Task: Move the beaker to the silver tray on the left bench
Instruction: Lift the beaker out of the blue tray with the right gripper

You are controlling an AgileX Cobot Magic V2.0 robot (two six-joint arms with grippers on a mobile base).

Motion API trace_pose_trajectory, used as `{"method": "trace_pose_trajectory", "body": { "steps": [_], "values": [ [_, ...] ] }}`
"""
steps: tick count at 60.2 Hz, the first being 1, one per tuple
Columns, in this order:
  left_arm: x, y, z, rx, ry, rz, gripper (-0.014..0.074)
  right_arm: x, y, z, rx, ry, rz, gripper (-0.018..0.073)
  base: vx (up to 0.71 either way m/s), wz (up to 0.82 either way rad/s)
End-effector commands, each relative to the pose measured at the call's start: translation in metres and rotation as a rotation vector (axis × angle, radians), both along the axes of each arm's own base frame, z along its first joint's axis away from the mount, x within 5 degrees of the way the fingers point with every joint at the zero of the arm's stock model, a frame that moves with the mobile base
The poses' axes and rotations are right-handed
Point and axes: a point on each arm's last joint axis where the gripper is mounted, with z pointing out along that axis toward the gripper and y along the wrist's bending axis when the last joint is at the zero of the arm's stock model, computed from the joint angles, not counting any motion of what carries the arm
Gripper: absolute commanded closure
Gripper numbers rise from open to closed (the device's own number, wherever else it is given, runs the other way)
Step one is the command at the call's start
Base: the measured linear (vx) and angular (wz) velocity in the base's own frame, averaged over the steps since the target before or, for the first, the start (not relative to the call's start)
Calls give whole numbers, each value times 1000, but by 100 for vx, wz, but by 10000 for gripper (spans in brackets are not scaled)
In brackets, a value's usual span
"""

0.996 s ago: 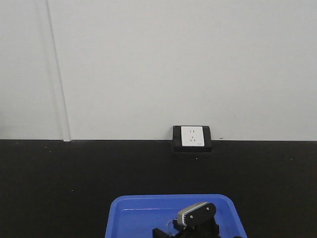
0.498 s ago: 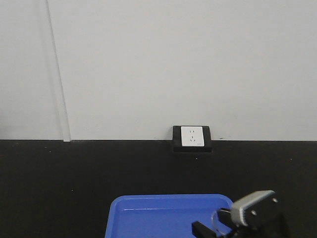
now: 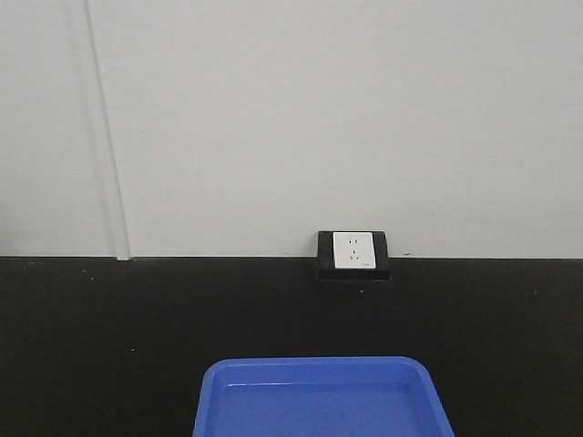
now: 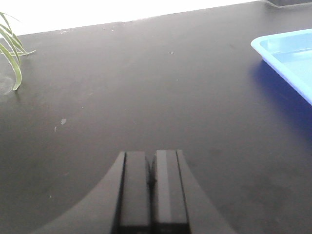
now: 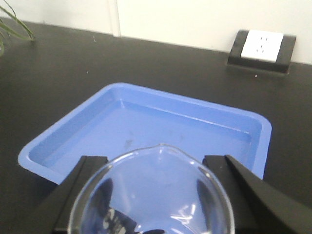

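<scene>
The right gripper [image 5: 153, 207] holds the beaker [image 5: 151, 192]. Its two black fingers [image 5: 80, 183] press on the glass from both sides, just under the round rim. In the right wrist view the beaker is upright and seen from above, with a small spout on the rim that points toward the blue tray [image 5: 63, 134]. It hangs in front of the near edge of this tray and covers a part of that edge in the picture (whether it is above the tray floor or before the rim, I cannot tell).

The blue tray lies on the black bench [image 5: 58, 63]. Behind the tray, at the foot of the white wall [image 3: 319, 118], is a white socket [image 5: 263, 44] in a black frame, a little toward the tray's right side. Far to the left of the tray some thin green leaves [image 4: 12, 58] hang over the bench.

The left gripper [image 4: 151, 165] is well to the left of the blue tray; only one corner of the tray shows at the right border of the left wrist view. Its fingers are pressed together with nothing between them, above the bare black top.

In the front view the tray's far rim shows at the bottom, the socket is straight behind it, and neither gripper appears there.
</scene>
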Motion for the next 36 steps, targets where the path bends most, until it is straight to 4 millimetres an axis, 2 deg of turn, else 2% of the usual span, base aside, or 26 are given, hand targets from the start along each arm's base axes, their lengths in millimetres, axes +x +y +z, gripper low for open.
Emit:
{"method": "trace_pose_trajectory", "body": {
  "steps": [1, 36],
  "values": [
    [2, -1, 0, -7, -62, -12, 595, -2, 0, 13, 54, -97, 14, 573, 0, 0],
    [2, -1, 0, -7, -62, -12, 595, -3, 0, 9, 42, -76, 9, 573, 0, 0]
  ]
}}
